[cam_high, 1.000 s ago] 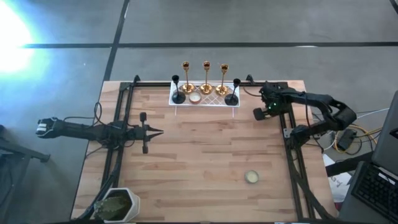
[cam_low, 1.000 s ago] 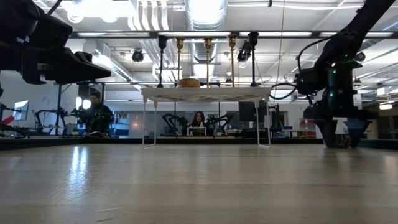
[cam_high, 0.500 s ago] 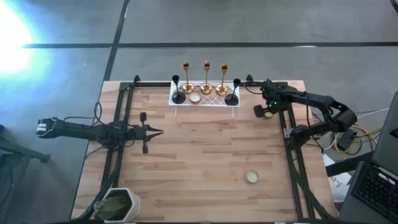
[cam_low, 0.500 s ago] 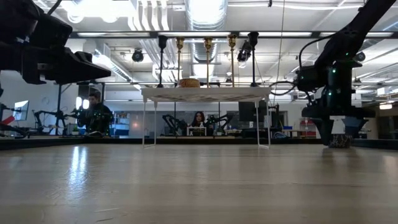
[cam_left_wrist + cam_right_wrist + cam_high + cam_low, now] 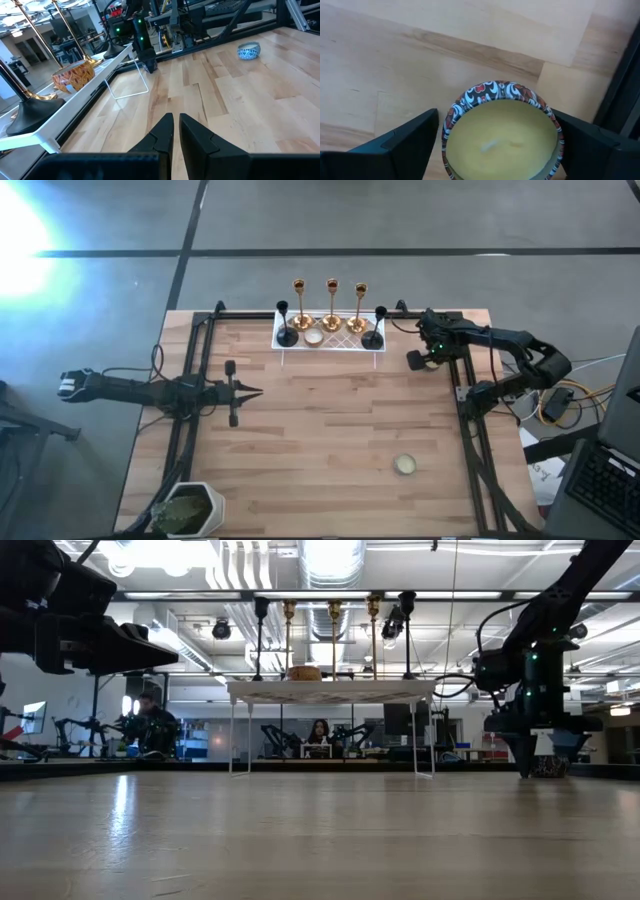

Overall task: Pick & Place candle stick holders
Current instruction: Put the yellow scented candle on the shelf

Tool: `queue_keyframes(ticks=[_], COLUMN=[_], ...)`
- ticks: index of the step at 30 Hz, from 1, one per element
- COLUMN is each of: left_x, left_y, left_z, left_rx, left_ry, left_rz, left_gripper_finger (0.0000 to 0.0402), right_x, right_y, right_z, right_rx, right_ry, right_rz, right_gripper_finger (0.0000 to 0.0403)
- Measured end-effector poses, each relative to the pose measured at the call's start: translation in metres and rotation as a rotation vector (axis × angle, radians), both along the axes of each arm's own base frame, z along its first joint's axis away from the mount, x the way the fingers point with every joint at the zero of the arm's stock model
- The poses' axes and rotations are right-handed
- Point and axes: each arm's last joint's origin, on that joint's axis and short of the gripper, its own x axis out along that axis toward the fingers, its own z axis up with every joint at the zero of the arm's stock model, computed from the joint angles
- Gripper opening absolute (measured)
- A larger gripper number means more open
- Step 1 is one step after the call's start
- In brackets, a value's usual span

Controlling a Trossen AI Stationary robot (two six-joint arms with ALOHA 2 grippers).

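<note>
Two arms on the counter (image 5: 330, 430), only the right one working.

High view: your right gripper (image 5: 424, 358) sits at the far right side, just beside the white tray (image 5: 330, 340), over a low round cup that is mostly hidden under it here. A second cup (image 5: 404, 465) lies near the front right, well apart. The tray carries three gold sticks (image 5: 331, 305), two black holders (image 5: 287, 325) and one cup (image 5: 314, 337). The left gripper (image 5: 250, 391) waits mid-left, pinched shut, nothing in it.

Low view: the right gripper (image 5: 540, 745) hangs low over the counter at far right, fingers pointing down, tips near the surface. The tray (image 5: 330, 690) stands on wire legs above counter level, so I judge you must lift clear of its rim before placing.

Left wrist view: jaws together, empty. The far cup (image 5: 248, 50) is well apart on the wood.

Right wrist view: the patterned cup (image 5: 502, 132) sits between your fingers (image 5: 395, 145), jaws wide, a narrow gap showing on the left only, not gripped yet. It looks slightly nearer one finger. My call: centre it first, then close gently. The cup is low and round, so a high pinch could slip. Watch the black frame rail (image 5: 625, 95) just beside it.
</note>
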Motion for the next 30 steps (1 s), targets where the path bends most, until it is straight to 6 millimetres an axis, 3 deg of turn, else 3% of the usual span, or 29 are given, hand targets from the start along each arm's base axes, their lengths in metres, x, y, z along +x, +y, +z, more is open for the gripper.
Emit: queue_keyframes(ticks=[8,20,25,30], left_x=[0.000,0.000,0.000,0.000], left_y=[0.000,0.000,0.000,0.000], left_z=[0.000,0.000,0.000,0.000], left_rx=[0.000,0.000,0.000,0.000], left_ry=[0.000,0.001,0.000,0.001], left_rz=[0.000,0.000,0.000,0.000], left_gripper_finger=[0.0034,0.0034,0.0034,0.0034], right_x=[-0.001,-0.002,-0.005,-0.008], right_y=[0.000,0.002,0.005,0.016], right_z=[0.001,0.004,0.025,0.064], right_rx=[-0.004,-0.019,-0.040,-0.102], right_ry=[0.006,0.018,-0.001,-0.059], right_rz=[-0.003,-0.014,-0.032,-0.017], right_gripper_finger=[0.0290,0.0290,0.0290,0.0290])
